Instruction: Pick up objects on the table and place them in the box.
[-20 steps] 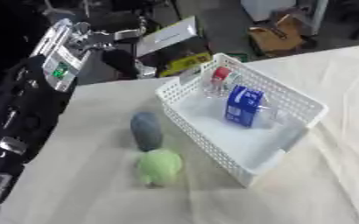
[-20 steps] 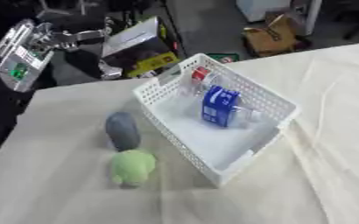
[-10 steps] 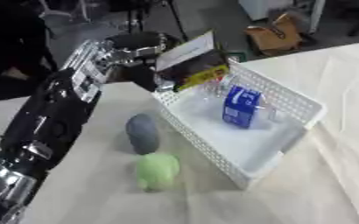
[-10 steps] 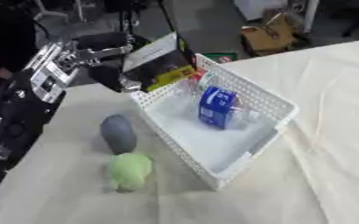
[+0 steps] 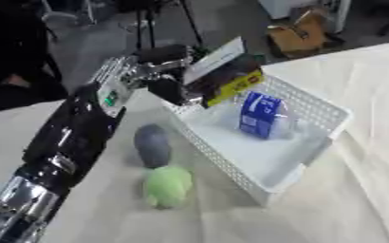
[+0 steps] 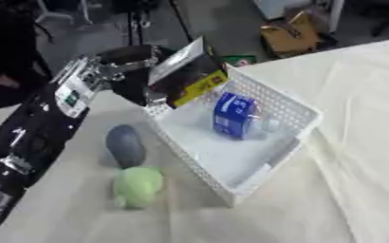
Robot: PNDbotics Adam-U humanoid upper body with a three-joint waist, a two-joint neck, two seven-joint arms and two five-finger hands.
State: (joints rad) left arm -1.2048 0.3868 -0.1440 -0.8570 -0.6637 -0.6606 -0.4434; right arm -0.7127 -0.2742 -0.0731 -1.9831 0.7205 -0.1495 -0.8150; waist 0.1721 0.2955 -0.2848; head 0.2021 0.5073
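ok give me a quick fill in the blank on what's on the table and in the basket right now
1. The left hand holds a dark packet with a ____ stripe over the far end of the basket.
2. Inside the white basket lies a bottle with a ____ label.
3. On the cloth beside the basket, a grey object lies next to a ____ one.

Missing words: yellow; blue; green

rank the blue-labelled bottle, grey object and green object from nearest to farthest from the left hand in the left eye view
1. Grey object: on the table just below the left hand, outside the basket's left wall.
2. Blue-labelled bottle: lying inside the white basket, to the hand's right. Close to the grey object's rank.
3. Green object: on the table in front of the grey one, clearly farthest.
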